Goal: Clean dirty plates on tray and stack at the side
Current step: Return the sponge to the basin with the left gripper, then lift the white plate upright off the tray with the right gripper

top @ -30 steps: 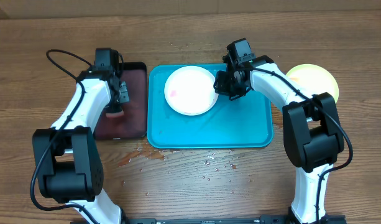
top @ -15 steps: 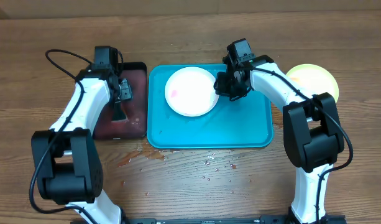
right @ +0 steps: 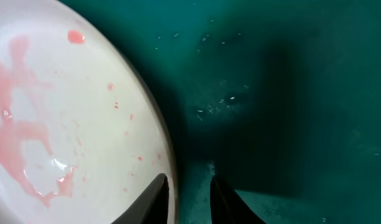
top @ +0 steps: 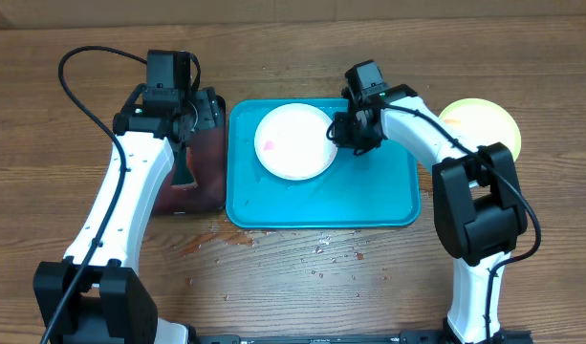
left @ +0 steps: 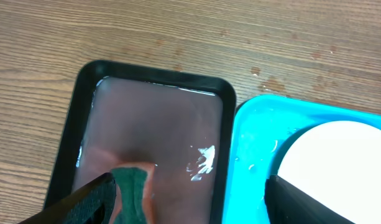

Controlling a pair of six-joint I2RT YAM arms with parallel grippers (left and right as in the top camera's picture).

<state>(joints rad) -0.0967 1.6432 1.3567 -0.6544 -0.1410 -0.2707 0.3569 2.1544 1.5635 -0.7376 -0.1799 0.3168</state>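
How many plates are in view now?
2: white plate on the turquoise tray; yellow-green plate on the table right of it, partly behind the right arm. Another may hide beneath it.

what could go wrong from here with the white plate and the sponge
The right pincer straddles only the rim of the white plate, so the plate might slip or tip under scrubbing. The sponge stands in reddish water in the black tray, under the open left pincer; it may drip or spread more red.
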